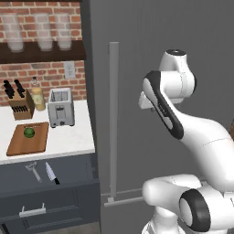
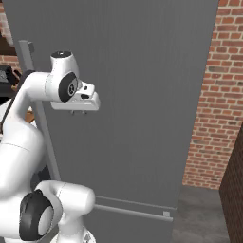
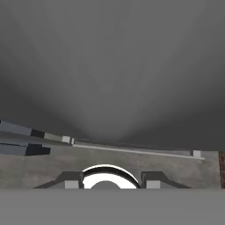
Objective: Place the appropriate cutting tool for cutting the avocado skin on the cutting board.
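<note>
Clearly we are not yet at the counter: our gripper (image 2: 79, 112) hangs in front of the tall grey refrigerator door (image 1: 151, 55), well apart from everything the task needs. In the hand view the 2 finger tips (image 3: 71, 184) stand apart with nothing between them, so the pincer is released and empty.

The small knife (image 1: 51, 173) with its pointed silver blade and black handle lies inside the open dark drawer below the counter (image 1: 68, 141), just beside the Y-shaped peeler (image 1: 33, 170). The cutting board (image 1: 20, 144) rests on the white counter, with the avocado (image 1: 29, 132) sitting on it.

To do this step well, we judge that we should swing left toward the counter, come down over the black handle rather than the blade, and keep clear of the peeler so we do not pick the wrong tool. Landing the knife on bare wood beside the avocado looks safest.

Counted: 1 knife, 1 peeler, 1 avocado, 1 board, 1 toaster (image 1: 61, 108), 1 knife block (image 1: 21, 106), 1 bottle (image 1: 38, 95), 3 glasses (image 1: 44, 31) on the shelf.
</note>
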Motion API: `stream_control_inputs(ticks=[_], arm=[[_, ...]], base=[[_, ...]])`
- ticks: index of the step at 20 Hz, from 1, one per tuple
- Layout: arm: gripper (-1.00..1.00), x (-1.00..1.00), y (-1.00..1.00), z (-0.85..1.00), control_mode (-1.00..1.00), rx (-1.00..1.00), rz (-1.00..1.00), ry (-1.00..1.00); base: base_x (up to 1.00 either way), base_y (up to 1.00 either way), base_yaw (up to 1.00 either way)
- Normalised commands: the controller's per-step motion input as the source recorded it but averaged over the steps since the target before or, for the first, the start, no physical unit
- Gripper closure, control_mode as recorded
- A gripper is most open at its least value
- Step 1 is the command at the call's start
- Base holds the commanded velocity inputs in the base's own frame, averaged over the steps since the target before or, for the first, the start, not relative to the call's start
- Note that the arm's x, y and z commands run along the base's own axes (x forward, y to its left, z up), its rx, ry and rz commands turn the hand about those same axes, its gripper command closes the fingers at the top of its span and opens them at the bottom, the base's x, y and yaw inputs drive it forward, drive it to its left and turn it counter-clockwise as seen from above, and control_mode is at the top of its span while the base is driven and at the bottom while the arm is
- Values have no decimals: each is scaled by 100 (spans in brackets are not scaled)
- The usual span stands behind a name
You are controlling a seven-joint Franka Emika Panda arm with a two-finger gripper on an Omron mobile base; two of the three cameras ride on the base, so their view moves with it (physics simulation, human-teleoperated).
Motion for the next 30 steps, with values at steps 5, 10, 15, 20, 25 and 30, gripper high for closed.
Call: stream_control_inputs(ticks=[5, 10, 15, 20, 25, 30], arm=[[-100, -30, 19, -2, -100, -7, 0, -12], [-100, -80, 90, -43, -100, -18, 0, -14], [-100, -54, 100, -54, -100, -17, -1, 0], [-100, -22, 32, -27, -100, -2, -2, -2], [-100, 11, 3, -8, -100, 3, -5, 0], [-100, 33, 36, -12, -100, 0, -1, 8]], base=[[0, 0, 0], [0, 0, 0], [0, 0, 0], [0, 0, 0], [0, 0, 0], [0, 0, 0]])
